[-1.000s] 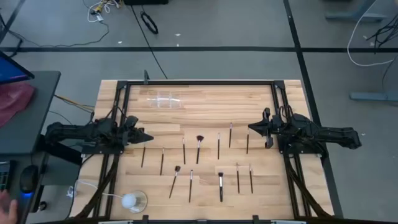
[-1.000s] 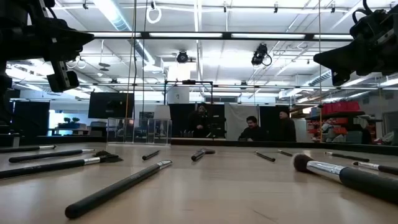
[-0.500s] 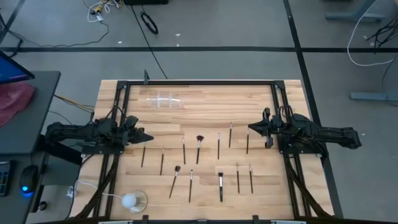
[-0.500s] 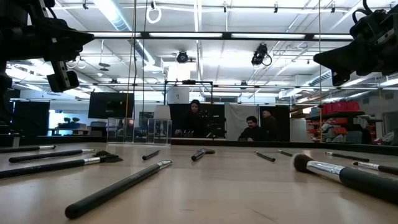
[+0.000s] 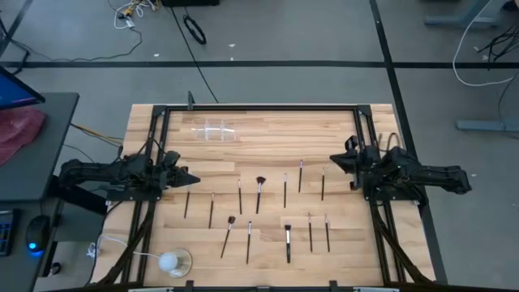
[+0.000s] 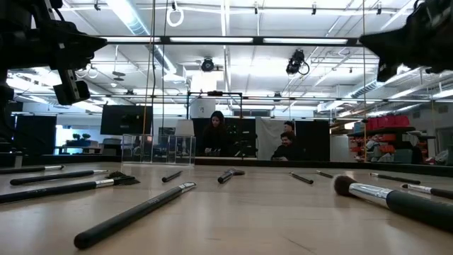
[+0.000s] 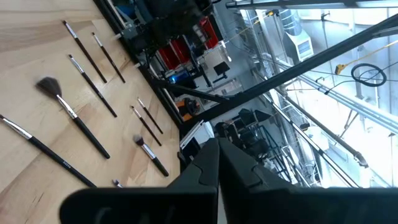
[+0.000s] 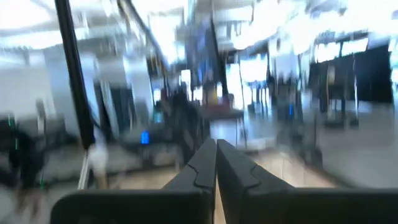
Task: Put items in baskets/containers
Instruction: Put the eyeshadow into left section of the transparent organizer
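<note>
I see the makeup brushes (image 5: 258, 207) lying loose in rows across the worktop (image 5: 268, 138) centre. Left hand (image 5: 188, 178) and right hand (image 5: 334, 162) flank them, both clenched, grasping nothing. Farther back, the clear holder (image 5: 212, 130) sits near the worktop's far edge, apart from the brushes.

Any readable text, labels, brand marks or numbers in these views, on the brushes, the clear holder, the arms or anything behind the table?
None can be read.
Makeup brushes: no print legible on the handles.
Clear holder: no label visible.
Left gripper and right gripper: no markings legible.
Screens and red shelving beyond the table: too small and blurred to read.
</note>
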Controlling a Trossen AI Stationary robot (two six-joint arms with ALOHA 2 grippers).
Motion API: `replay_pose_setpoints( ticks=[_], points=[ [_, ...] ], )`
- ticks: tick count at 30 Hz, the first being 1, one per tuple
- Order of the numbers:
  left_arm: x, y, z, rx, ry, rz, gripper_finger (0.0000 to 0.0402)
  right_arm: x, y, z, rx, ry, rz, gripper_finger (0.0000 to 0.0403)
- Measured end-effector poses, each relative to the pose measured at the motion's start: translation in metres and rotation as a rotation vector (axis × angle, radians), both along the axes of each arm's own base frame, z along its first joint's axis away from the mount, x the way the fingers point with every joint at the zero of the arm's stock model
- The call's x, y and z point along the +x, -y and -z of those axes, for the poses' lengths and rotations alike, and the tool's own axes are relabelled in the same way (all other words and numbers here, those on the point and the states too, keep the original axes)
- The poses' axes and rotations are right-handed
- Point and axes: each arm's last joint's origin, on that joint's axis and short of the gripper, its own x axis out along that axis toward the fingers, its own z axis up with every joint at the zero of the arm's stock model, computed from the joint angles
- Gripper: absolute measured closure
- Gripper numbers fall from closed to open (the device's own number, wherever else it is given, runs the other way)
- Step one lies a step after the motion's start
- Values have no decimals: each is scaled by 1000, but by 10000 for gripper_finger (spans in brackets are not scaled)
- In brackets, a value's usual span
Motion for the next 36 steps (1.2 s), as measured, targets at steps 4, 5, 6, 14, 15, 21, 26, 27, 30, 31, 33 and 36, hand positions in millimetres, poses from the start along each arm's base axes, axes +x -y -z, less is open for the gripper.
replay_pose_setpoints(
  ticks=[4, 5, 6, 14, 15, 21, 26, 27, 30, 31, 33, 36],
  points=[
    [0, 0, 0, 0, 0, 0, 399, -1, -1, -10, 98, 105, -50, 387],
    [0, 0, 0, 0, -1, 0, 399, 0, -2, -10, 125, 112, -66, 387],
    [0, 0, 0, 0, 0, 1, 399, 2, -2, -10, 154, 105, -82, 387],
    [0, 0, 0, 0, -1, 1, 399, 30, -7, 7, 346, -60, 27, 387],
    [0, 0, 0, 0, -1, 0, 399, 34, -8, 10, 352, -86, 35, 387],
    [0, 0, 0, 0, -1, 0, 399, 49, -14, 25, 363, -195, 40, 387],
    [0, 0, 0, 0, -1, 0, 399, 56, -19, 31, 298, -264, 32, 378],
    [0, 0, 0, 0, -1, 0, 399, 58, -21, 31, 274, -281, 28, 373],
    [0, 0, 0, 0, -1, 0, 399, 64, -25, 29, 214, -350, 17, 352],
    [0, 0, 0, 0, -1, 0, 399, 67, -27, 29, 204, -379, 14, 343],
    [0, 0, 0, 0, -1, 0, 399, 71, -28, 30, 197, -449, 18, 322],
    [0, 0, 0, 0, -1, 0, 399, 74, -29, 34, 217, -555, 35, 280]
  ],
)
